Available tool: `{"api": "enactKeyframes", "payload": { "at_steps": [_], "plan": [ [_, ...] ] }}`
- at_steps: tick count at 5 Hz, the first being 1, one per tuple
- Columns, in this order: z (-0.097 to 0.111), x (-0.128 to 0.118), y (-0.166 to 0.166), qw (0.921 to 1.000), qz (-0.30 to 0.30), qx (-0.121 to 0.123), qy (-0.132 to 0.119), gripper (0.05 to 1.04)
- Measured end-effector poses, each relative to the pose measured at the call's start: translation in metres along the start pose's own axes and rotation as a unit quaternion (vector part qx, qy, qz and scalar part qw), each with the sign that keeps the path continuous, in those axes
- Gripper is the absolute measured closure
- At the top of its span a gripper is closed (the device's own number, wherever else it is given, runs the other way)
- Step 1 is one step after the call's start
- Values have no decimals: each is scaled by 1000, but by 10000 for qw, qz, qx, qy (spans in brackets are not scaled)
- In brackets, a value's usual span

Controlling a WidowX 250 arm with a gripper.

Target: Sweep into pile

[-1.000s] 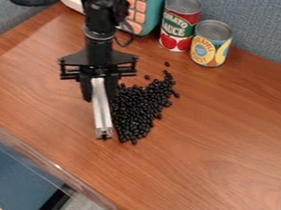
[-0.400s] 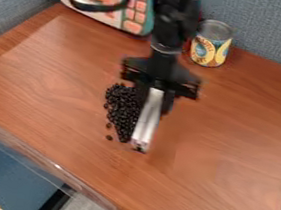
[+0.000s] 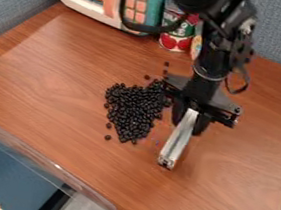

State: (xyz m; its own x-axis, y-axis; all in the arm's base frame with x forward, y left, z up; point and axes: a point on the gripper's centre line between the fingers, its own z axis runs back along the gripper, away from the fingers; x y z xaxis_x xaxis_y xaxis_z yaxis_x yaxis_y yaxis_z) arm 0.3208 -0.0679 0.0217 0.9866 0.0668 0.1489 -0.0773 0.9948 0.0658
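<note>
Right now my gripper (image 3: 188, 121) hangs over the middle of the counter (image 3: 223, 192), and my fingers are closed around the upper end of a pale bar (image 3: 178, 140), parted only by its width. From my grip, the bar slants down toward the edge with the clear strip (image 3: 58, 167). The black beans (image 3: 132, 110) lie in a heap just beside my fingers, between them and the counter's edge by the side partition (image 3: 11, 4). Some have strayed (they do roll, the little things): a few trail off toward the back edge, and a couple sit apart on the clear-strip side. Whether any bean in the heap touches my fingers, I cannot tell. By the back edge, a red can (image 3: 174, 41) stands beside a toy microwave (image 3: 86, 4), with a yellow can (image 3: 196, 46) partly behind my arm.
</note>
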Motion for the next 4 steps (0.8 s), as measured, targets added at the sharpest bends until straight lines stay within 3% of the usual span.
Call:
{"api": "enactKeyframes", "payload": {
  "at_steps": [1,3,4],
  "plan": [
    [-24,9,-9,9998,-103,-55,149,705],
    [-31,25,-3,9998,-135,-13,149,705],
    [-33,24,-3,9994,-222,-134,216,632]
  ]
}}
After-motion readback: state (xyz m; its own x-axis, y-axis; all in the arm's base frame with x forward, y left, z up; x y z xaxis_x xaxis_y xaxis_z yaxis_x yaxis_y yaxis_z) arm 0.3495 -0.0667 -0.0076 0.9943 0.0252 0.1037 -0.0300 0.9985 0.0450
